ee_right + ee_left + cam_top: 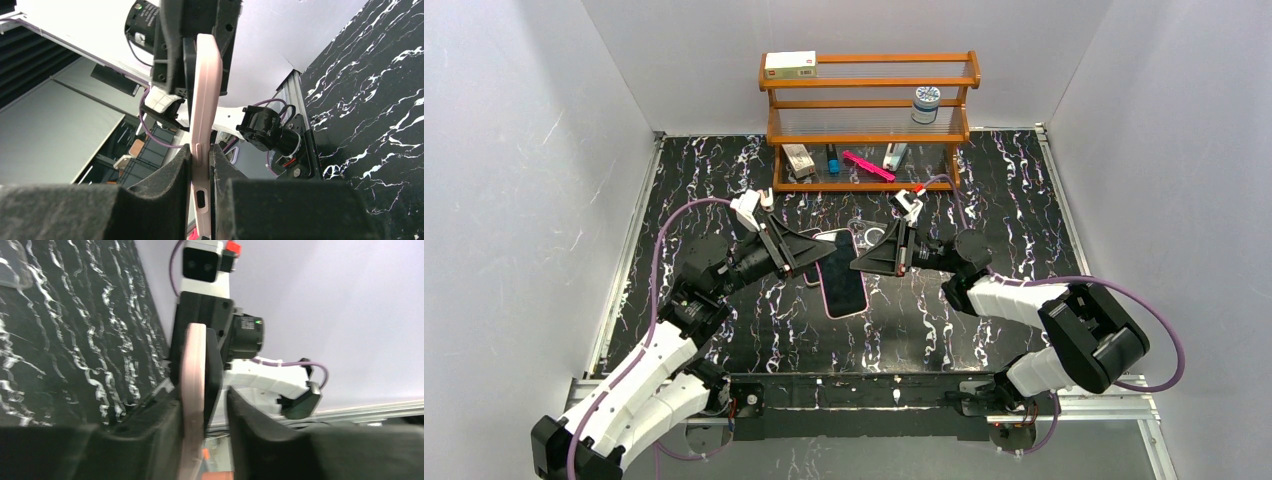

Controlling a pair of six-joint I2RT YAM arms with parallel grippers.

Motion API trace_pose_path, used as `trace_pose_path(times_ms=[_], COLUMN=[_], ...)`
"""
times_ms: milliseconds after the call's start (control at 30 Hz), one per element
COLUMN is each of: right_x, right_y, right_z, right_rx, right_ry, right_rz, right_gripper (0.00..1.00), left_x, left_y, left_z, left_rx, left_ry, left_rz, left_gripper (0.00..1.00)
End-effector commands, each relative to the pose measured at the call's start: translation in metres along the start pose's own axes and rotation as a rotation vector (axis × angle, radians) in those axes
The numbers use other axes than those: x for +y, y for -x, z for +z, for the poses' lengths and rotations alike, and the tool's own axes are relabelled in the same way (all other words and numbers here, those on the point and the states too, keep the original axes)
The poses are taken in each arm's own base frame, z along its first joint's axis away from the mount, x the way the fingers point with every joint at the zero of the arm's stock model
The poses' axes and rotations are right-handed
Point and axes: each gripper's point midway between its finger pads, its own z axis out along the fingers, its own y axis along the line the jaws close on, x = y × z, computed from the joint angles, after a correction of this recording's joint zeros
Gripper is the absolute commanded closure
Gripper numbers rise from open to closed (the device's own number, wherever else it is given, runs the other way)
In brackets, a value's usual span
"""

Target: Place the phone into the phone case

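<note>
Right wrist view showed the right gripper (200, 167) clenched on the lower edge of the pink-rimmed phone (205, 95), held edge-on between both grippers. The left gripper (202, 420) stood parted, the phone against one finger, clear of the other.

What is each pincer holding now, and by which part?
Right pincer clamps the phone by one long edge; left pincer stands open around the opposite edge.
</note>
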Motion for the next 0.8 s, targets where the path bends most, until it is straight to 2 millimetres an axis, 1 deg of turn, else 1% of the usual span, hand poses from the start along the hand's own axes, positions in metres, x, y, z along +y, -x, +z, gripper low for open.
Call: trace_pose_path(times_ms=[0, 67, 133, 200, 333, 433, 500, 633, 700, 733, 767], right_x=[0.013, 0.011, 0.013, 0.016, 0.018, 0.020, 0.020, 0.028, 0.030, 0.030, 0.030], right_y=[-0.011, -0.012, -0.012, -0.011, -0.004, 0.003, 0.006, 0.010, 0.013, 0.015, 0.017], right_z=[-0.004, -0.004, -0.004, -0.003, -0.002, -0.001, 0.002, 0.008, 0.010, 0.011, 0.012], right_rx=[0.057, 0.060, 0.061, 0.060, 0.029, -0.003, 0.003, 0.028, 0.031, 0.027, 0.021], right_ry=[0.062, 0.056, 0.058, 0.060, 0.028, 0.010, 0.002, 0.020, 0.022, 0.018, 0.014], right_rz=[-0.078, -0.076, -0.082, -0.101, -0.126, -0.148, -0.164, -0.172, -0.181, -0.183, -0.183], right_gripper=[0.99, 0.97, 0.93, 0.84, 0.61, 0.52, 0.47, 0.42, 0.41, 0.42, 0.48], left_x=[-0.015, -0.015, -0.018, -0.020, -0.024, -0.026, -0.025, -0.024, -0.026, -0.027, -0.030], left_y=[0.011, 0.009, 0.004, -0.001, -0.006, -0.010, -0.015, -0.025, -0.030, -0.031, -0.031], left_z=[0.005, 0.008, 0.010, 0.010, 0.006, 0.002, 0.000, 0.000, 0.000, 0.000, 0.000], left_rx=[-0.047, -0.030, 0.005, 0.038, 0.057, 0.064, 0.094, 0.160, 0.200, 0.215, 0.221], left_ry=[-0.079, -0.097, -0.126, -0.155, -0.180, -0.196, -0.204, -0.220, -0.232, -0.237, -0.243], left_rz=[0.015, 0.012, 0.012, 0.029, 0.077, 0.115, 0.130, 0.147, 0.157, 0.160, 0.163], left_gripper=[0.81, 0.93, 1.00, 1.00, 1.00, 1.00, 1.00, 1.00, 1.00, 1.00, 1.00])
